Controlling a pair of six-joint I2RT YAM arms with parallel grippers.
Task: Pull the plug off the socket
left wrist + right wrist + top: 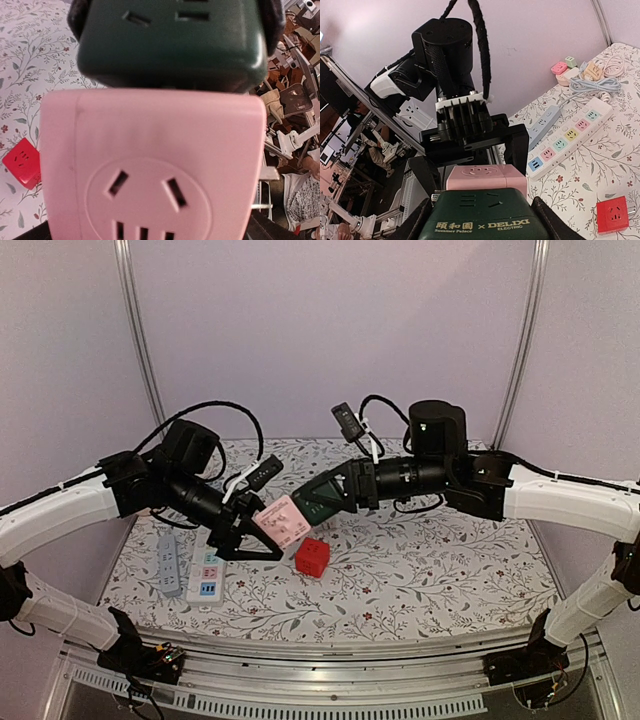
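**Top external.** Left pincer (264, 531) is pinching the pink socket cube (285, 521) and holds it clear of the floral surface (430, 575). Right pincer (325, 496) is clamped on the dark green plug block (312, 503). The two blocks meet face to face mid-air between the arms. A red cube (312, 557) sits on the surface just below the pair. A grey-blue power strip (169, 565) and a white power strip (206, 572) lie side by side under the left arm.

**Left wrist.** The pink socket cube fills the lower frame, its slotted outlet face toward the camera. The green block butts against its far edge with no gap visible. Its own slots also show. The red cube is at lower left, resting on the surface. The pincer's fingers are mostly out of frame.

**Right wrist.** The green block is nearest, gold lettering on its face, with a dark finger pressed on each flank. The pink cube is directly behind it and touching, gripped from both sides by the left arm's black fingers. The strips lie beyond on the right, with the red cube at lower right. Small adapters (568, 69) and a coiled white cable (600, 80) lie at the far edge.
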